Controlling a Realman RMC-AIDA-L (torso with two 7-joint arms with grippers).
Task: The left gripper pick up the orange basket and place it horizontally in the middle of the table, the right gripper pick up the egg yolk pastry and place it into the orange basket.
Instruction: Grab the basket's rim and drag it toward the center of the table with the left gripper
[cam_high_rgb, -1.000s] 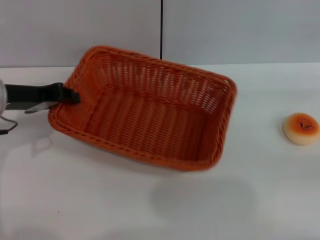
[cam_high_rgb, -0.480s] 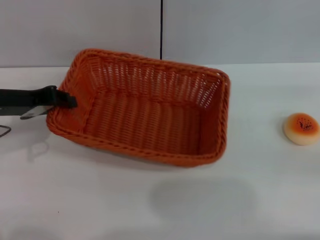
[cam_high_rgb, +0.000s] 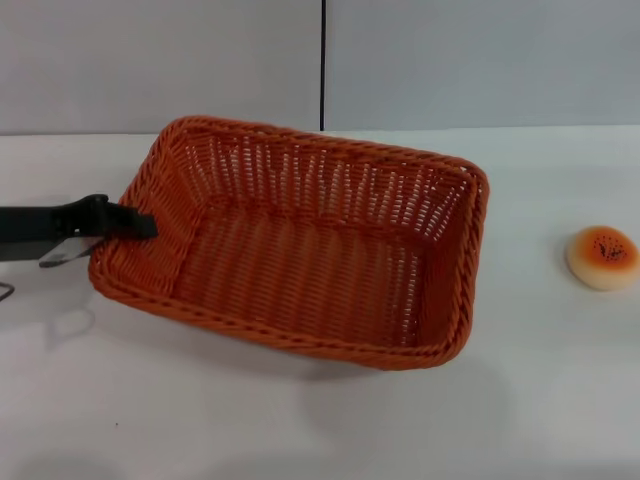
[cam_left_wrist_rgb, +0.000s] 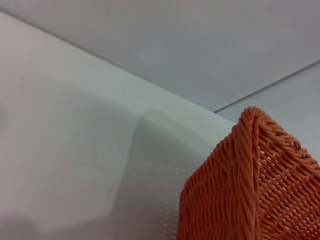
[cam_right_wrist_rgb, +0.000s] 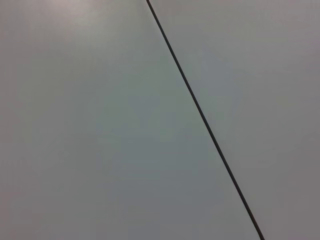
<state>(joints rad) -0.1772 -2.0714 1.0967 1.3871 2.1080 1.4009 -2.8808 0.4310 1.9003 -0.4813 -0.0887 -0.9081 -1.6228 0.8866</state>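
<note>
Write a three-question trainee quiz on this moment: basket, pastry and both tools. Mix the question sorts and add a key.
1. True or false: the egg yolk pastry lies inside the orange basket.
2. Which tool is at the basket's rim? A) the left tool B) the right tool C) neither
3. Fill the gap: the pastry rests on the table, on the robot's ____ side of the basket.

Key
1. False: it lies on the table, apart from the basket.
2. A: it meets the rim at the basket's left end; the right tool shows in no view.
3. right
</note>
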